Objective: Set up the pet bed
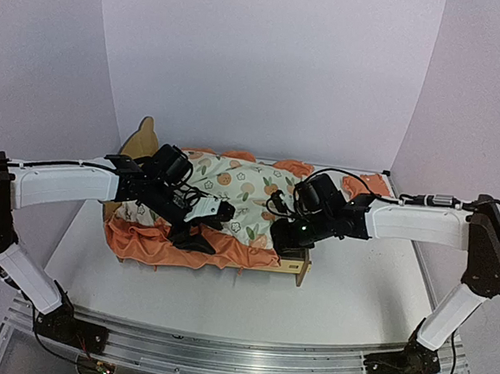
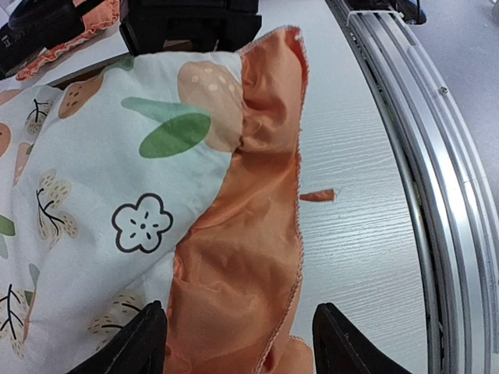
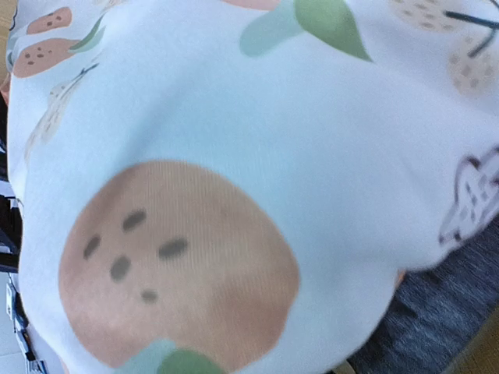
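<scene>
Over the pet bed (image 1: pixel 141 140) the mattress pad (image 1: pixel 233 186) lies bunched, so only the bed's headboard and side rail (image 1: pixel 293 261) show between the two arms. At the bed's near side, the left gripper (image 2: pixel 238 336) has its jaws spread wide, with the pad's orange ruffle (image 2: pixel 249 257) loose between them and nothing pinched. At the bed's foot, the right gripper (image 1: pixel 288 232) sits against the pad; its jaws are slightly open. Expect a light, stiff plywood frame that slides easily. Grasp a side rail or the headboard, not the soft pad.
</scene>
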